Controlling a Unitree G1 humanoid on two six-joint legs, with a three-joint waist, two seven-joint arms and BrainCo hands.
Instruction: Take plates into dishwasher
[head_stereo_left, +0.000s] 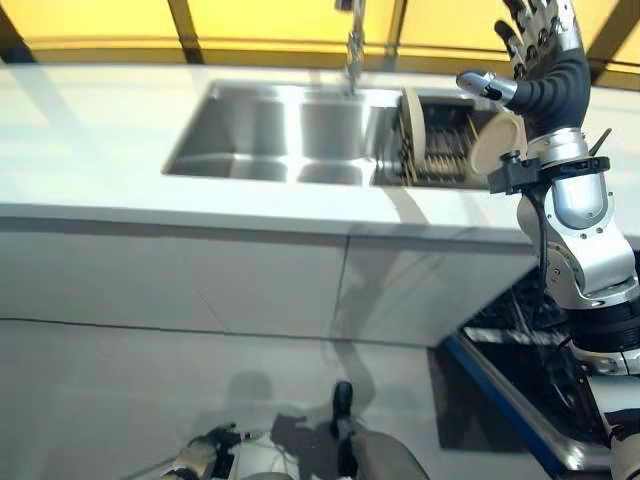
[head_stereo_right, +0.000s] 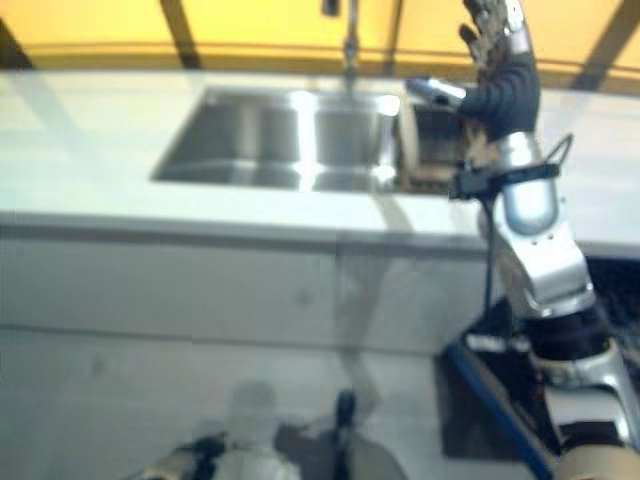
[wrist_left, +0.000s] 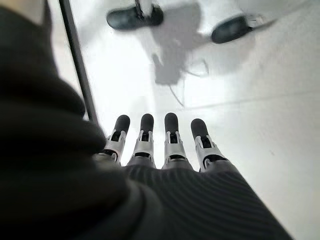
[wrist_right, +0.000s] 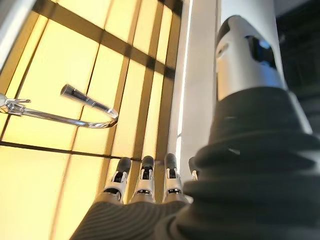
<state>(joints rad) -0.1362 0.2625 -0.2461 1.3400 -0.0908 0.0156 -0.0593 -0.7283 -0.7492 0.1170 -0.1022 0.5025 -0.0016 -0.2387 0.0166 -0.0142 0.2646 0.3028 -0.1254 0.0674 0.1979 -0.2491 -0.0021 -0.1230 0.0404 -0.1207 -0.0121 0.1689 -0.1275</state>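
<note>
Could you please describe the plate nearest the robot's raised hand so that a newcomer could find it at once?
Start at the steel sink in the white counter, then look to the dish rack on its right side. The plate is the pale round one at the rack's right end, just below the raised right hand, apart from the other upright plate on the left.

The left sink basin lies open; plates in the rack fill the right one, with the tap standing behind.

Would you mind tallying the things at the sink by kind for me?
Plates: 2, one upright in the rack, one by the right hand
Racks: 1
Sinks: 1
Taps: 1
Total: 5
</note>
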